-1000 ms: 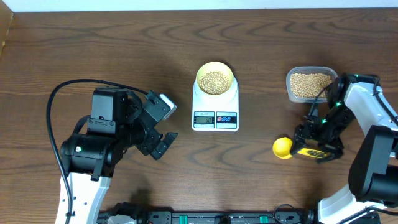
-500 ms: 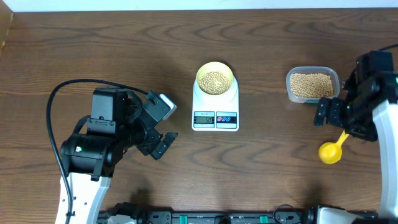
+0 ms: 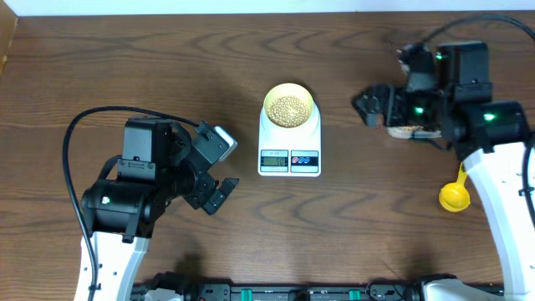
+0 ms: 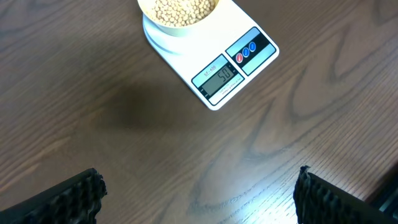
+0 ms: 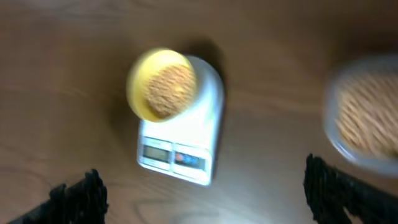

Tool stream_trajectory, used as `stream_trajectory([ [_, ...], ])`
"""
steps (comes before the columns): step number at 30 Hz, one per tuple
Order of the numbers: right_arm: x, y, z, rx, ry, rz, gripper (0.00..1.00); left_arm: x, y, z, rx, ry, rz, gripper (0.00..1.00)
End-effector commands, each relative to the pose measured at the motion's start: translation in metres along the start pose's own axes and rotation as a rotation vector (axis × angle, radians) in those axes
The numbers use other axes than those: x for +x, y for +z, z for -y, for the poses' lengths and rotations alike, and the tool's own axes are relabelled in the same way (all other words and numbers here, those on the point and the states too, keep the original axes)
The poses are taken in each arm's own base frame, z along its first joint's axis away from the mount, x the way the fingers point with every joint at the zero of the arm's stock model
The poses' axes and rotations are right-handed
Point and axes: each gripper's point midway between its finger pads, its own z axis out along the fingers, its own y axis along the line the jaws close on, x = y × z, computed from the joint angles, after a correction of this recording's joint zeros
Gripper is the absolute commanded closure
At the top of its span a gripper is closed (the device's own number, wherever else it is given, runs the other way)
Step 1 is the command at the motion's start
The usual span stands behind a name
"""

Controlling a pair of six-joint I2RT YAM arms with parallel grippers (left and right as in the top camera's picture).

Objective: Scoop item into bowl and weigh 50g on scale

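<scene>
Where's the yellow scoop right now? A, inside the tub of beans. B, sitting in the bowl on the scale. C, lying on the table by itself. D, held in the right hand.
C: the yellow scoop lies alone on the table, off to the right of the scale, while the right hand is open and holds nothing.

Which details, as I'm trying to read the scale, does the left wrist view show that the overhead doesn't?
Only left wrist: the grey display of the white digital kitchen scale, close enough to read, seemingly 50. Only overhead: the yellow plastic measuring spoon, plus the left arm and right arm. Both: the scale carrying the small pale yellow bowl of round beige beans.
</scene>
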Motion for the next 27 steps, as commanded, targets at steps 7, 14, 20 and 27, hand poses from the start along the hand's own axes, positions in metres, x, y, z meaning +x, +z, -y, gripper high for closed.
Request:
stream_trajectory([
  [7,-0.014,-0.001,-0.017,-0.049,0.012,0.055,0.01,-0.005,-0.005,-0.003,-0.014,0.02,0.013,0.01],
  [14,-0.008,-0.001,-0.015,-0.041,0.022,0.031,0.01,-0.005,-0.005,-0.003,-0.014,0.02,0.013,0.01],
  [20,0.006,-0.006,-0.004,0.026,-0.128,-0.009,0.01,-0.005,-0.005,-0.003,-0.014,0.02,0.013,0.01],
  [27,0.021,-0.064,-0.006,0.116,-0.343,0.046,0.01,-0.005,-0.005,-0.003,-0.014,0.019,0.013,0.01],
])
